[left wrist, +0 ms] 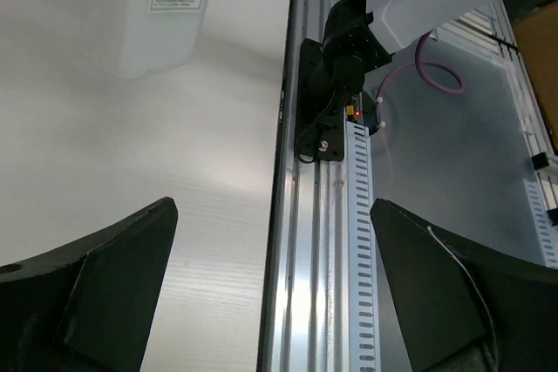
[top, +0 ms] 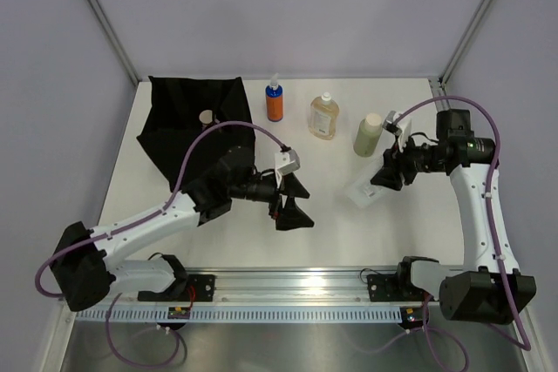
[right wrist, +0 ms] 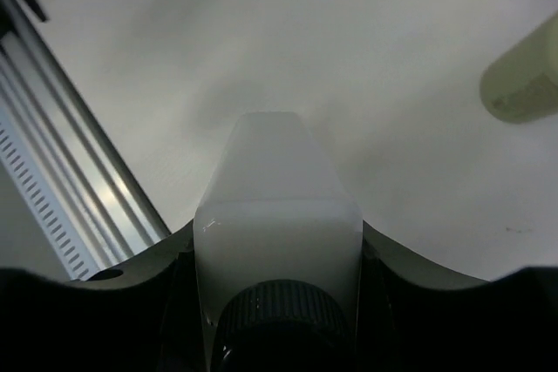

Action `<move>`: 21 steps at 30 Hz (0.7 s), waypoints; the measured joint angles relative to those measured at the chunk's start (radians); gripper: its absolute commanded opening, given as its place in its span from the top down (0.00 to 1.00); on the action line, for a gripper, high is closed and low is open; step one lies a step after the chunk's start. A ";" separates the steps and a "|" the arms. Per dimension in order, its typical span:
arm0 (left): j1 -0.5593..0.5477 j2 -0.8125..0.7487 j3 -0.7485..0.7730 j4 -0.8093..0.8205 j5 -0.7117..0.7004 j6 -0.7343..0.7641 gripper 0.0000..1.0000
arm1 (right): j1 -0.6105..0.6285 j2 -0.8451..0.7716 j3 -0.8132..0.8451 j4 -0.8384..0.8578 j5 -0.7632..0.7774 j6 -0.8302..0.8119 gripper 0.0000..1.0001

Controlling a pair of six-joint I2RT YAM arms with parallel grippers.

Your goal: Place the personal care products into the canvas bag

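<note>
With right tool (top: 384,178) clamped on white bottle (right wrist: 277,189), left tool (top: 292,200) wide open and empty: already clear of worktop (top: 349,241), bring bottle to left tool to hand it over.

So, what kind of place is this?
Probably a robot test cell in a lab: two arms bolted to an aluminium rail, a white table closed in by plain grey walls, and bottles set out beside a black bag.

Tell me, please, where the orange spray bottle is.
In the overhead view, the orange spray bottle stands far back on the table, just right of the black bag and left of the amber bottle.
</note>
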 measured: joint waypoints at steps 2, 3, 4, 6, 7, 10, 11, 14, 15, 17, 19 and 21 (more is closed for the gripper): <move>-0.021 0.058 0.015 0.027 0.014 0.044 0.01 | 0.000 -0.001 0.002 -0.069 -0.066 -0.085 1.00; -0.026 0.080 0.024 0.033 0.018 0.060 0.01 | 0.002 -0.001 0.002 -0.106 -0.096 -0.129 1.00; -0.032 0.106 0.038 0.042 0.023 0.079 0.01 | 0.006 -0.001 0.002 -0.136 -0.122 -0.169 1.00; -0.035 0.153 0.067 0.063 0.028 0.107 0.01 | 0.019 -0.002 0.002 -0.172 -0.164 -0.233 1.00; -0.035 0.177 0.083 0.074 0.029 0.118 0.01 | 0.036 -0.002 0.002 -0.179 -0.178 -0.253 1.00; -0.035 0.246 0.132 0.112 0.037 0.127 0.01 | 0.124 -0.011 -0.010 -0.174 -0.207 -0.269 1.00; -0.035 0.269 0.149 0.124 0.041 0.126 0.01 | 0.153 -0.016 -0.016 -0.174 -0.216 -0.266 1.00; -0.039 0.326 0.190 0.156 0.068 0.114 0.01 | 0.237 -0.021 -0.026 -0.184 -0.243 -0.257 1.00; -0.043 0.340 0.197 0.174 0.081 0.103 0.01 | 0.247 -0.017 -0.025 -0.190 -0.257 -0.263 1.00; -0.051 0.354 0.200 0.198 0.107 0.084 0.07 | 0.250 -0.001 -0.014 -0.204 -0.270 -0.276 1.00; -0.063 0.359 0.200 0.209 0.134 0.068 0.12 | 0.250 0.026 0.002 -0.211 -0.278 -0.294 1.00; -0.074 0.359 0.200 0.216 0.159 0.056 0.14 | 0.250 0.044 0.014 -0.208 -0.285 -0.307 1.00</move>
